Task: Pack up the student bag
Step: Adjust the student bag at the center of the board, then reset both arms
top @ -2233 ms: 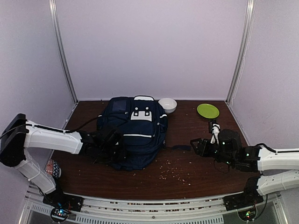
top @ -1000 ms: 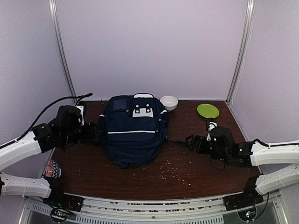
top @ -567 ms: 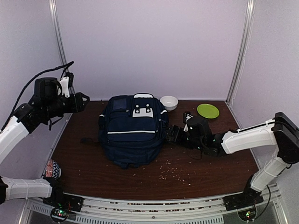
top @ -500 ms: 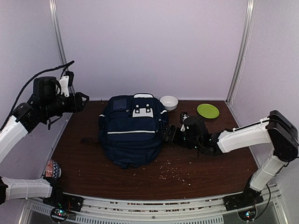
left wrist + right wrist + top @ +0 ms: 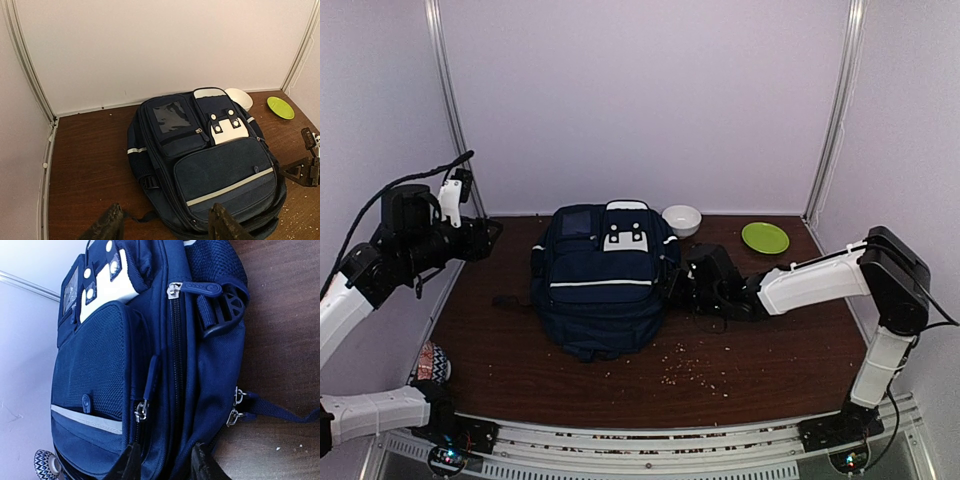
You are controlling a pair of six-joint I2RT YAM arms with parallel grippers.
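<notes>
The student bag (image 5: 605, 285), navy with white stripe trim, lies flat on the brown table with its front pockets up. It also fills part of the left wrist view (image 5: 210, 165) and the right wrist view (image 5: 100, 350). My right gripper (image 5: 676, 290) is low at the bag's right side. In its wrist view the right gripper (image 5: 165, 462) has its jaws narrowed over a fold of the side panel, just below a zipper pull (image 5: 141, 410). My left gripper (image 5: 485, 235) hangs open in the air left of the bag, and its wrist view shows the left gripper (image 5: 167, 225) holding nothing.
A white bowl (image 5: 680, 220) stands behind the bag's right corner, with a green plate (image 5: 765, 237) further right. Crumbs (image 5: 695, 370) lie scattered on the table in front of the bag. A patterned object (image 5: 432, 362) sits at the near left edge.
My right arm has reached left across the table to the bag's right side and its jaws have narrowed there. The left arm has risen away from the bag, its gripper now open.
</notes>
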